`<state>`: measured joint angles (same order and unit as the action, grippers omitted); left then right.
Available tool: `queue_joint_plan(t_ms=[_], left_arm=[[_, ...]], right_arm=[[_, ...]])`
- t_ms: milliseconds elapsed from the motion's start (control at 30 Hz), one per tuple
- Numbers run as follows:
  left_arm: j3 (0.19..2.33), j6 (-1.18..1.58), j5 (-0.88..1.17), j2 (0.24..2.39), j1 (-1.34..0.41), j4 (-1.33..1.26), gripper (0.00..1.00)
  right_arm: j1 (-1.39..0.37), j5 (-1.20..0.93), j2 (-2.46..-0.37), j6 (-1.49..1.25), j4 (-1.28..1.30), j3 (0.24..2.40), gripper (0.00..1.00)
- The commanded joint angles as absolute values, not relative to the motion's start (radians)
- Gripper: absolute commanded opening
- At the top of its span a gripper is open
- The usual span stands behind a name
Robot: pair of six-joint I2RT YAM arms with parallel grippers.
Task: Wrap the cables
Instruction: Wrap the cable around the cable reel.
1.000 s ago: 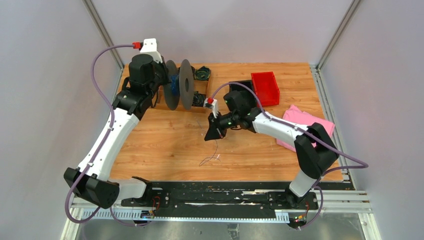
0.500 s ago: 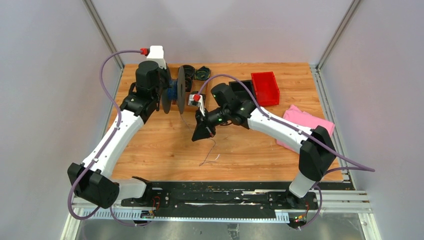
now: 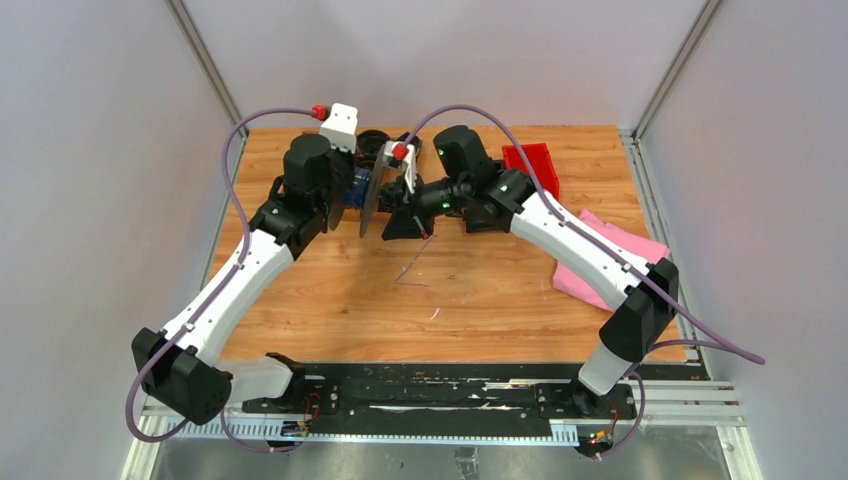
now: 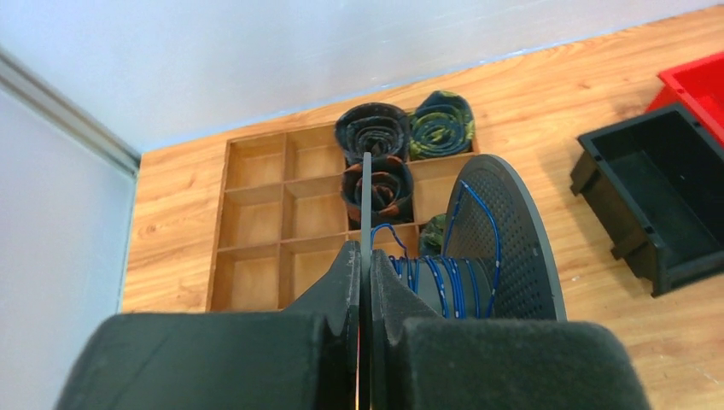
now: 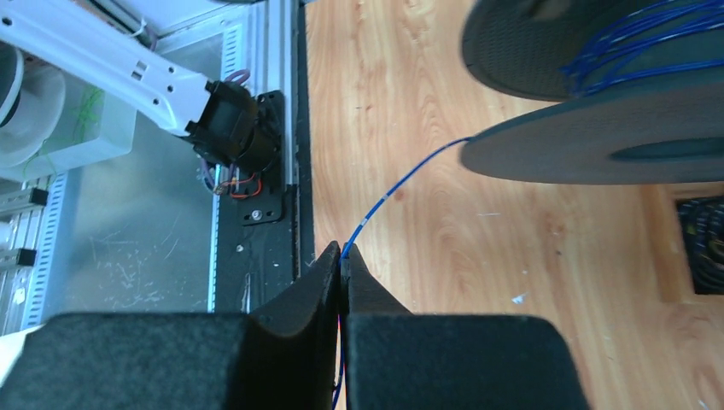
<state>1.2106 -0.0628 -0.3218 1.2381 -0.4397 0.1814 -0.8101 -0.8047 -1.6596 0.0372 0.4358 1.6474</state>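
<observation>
Cable [image 5: 401,184] (thin, dark blue) is running from the spool [image 4: 504,248] down to the right gripper [image 5: 341,256]. Several turns are sitting on the hub between the two flanges, and a loose tail is trailing onto the counter [image 3: 480,300] on the gripper's near side. The spool is being held up in the air above the counter by the left gripper, just beside a wooden tray [image 4: 256,222].

The step in hand, as I am reading it, is laying another turn onto the hub. To do it well, the right arm should be carrying the cable round with light, even tension and guiding it into the gap between the flanges, not over a rim. A wire this fine is likely to kink or hop off if it goes slack. The tail needs room to follow without snagging on the tray or the arm. The left arm's job is steadiness — any wobble of the spool is going to throw the turns unevenly.

The left gripper [image 4: 363,256] is pressed together on the spool's left flange, which is showing edge-on as a thin dark line between its fingers. The right gripper is squeezed tight on the cable alone: the wire is entering at the fingertips and coming out again behind them, with nothing else in its hold.
</observation>
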Motion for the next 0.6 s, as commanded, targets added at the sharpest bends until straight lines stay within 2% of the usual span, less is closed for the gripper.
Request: queue_joint_plan(t_ms=[0,267,567], left_arm=[[1.217,-0.139,-0.235,1.193,-0.477,0.142,0.0],[1.224,-0.193,-0.09,1.182,-0.526,0.216,0.0],[1.239,-0.26,0.155,1.17,-0.528,0.281,0.0]], right_arm=[[-0.758,-0.784,-1.633,0.043,0.499,1.727,0.01],[-0.686,-0.831,-1.662,-0.003,0.506,1.82,0.01],[-0.596,-0.86,-1.678,-0.002,0.513,1.824,0.01]])
